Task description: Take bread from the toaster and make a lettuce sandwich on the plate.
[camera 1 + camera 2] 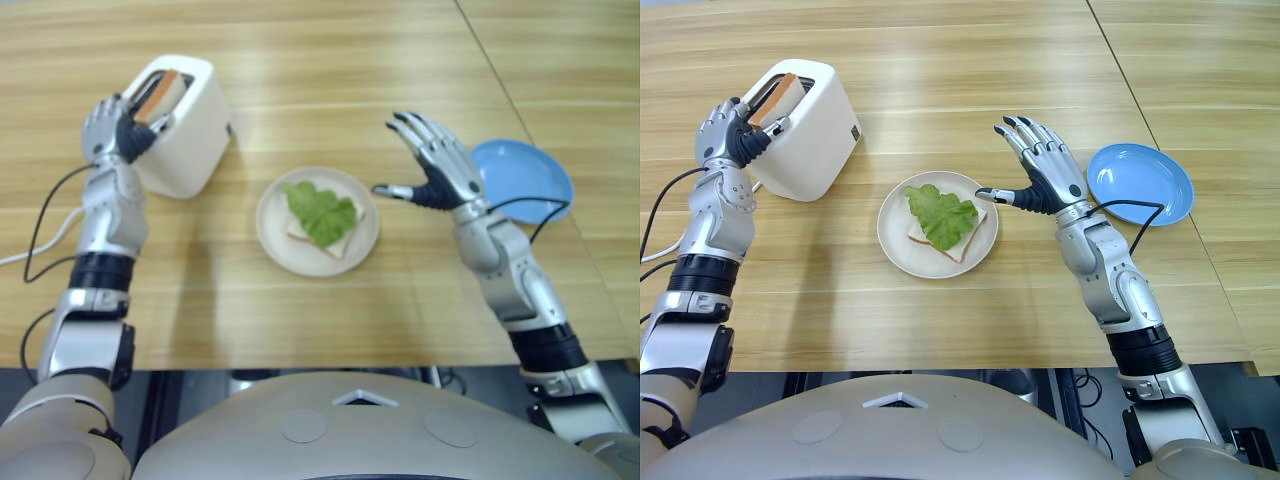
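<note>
Far left of the wooden tabletop (940, 60): white toaster (805, 130), upright, slots up. One toast slice (775, 97) standing in a slot, browned top edge proud of the housing.

Left hand (725, 135): raised to the toaster's near end, open around the slice's near end. Knuckles up, wrist bent inward, forearm rising near-vertical from the lower left edge. Grip on the slice: cannot tell, contact point hidden behind the hand itself.

White cord (45, 240) trailing from the toaster's side off to the left, passing behind the left forearm.

Centre: cream plate (890, 250) flat on the tabletop, well apart from the toaster. On it a bread slice (965, 245), lying flat, with a lettuce leaf (940, 213) spread over most of its top; one bread corner bare at lower right.

Right hand (1045, 180): released, holding nothing. Fingers (1025, 135) straight and fanned, pointing away and slightly left; palm turned toward the cream plate; thumb stuck out sideways, tip just at the plate's right rim. Forearm angled up from the lower right.

Right of that hand: blue plate (1140, 183), just beside the wrist. Black cable (1120, 212) looping from the wrist across the blue plate's near edge.
</note>
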